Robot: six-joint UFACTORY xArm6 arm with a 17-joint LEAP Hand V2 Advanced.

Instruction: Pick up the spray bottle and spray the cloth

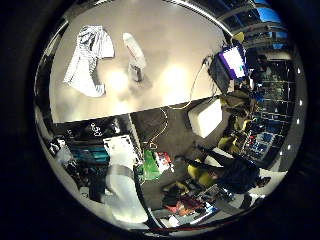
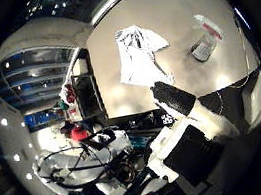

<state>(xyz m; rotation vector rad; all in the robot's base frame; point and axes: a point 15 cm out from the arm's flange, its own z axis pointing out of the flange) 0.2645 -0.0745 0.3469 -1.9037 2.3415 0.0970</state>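
Observation:
The spray bottle, pale with a reddish head, lies on the light grey table, far from the palm. The cloth, white with a grey pattern, lies crumpled on the table next to the bottle. The right thumb side palm view shows the same cloth and bottle on the table, a short gap between them. My hand is high above the table's near edge, away from both. One black and white finger reaches straight into that view. The hand touches neither thing.
An open laptop stands on the table's end, with cluttered desks beyond. A white box and green items lie on the dark floor below the table edge. Another screen and red objects sit off the table's side.

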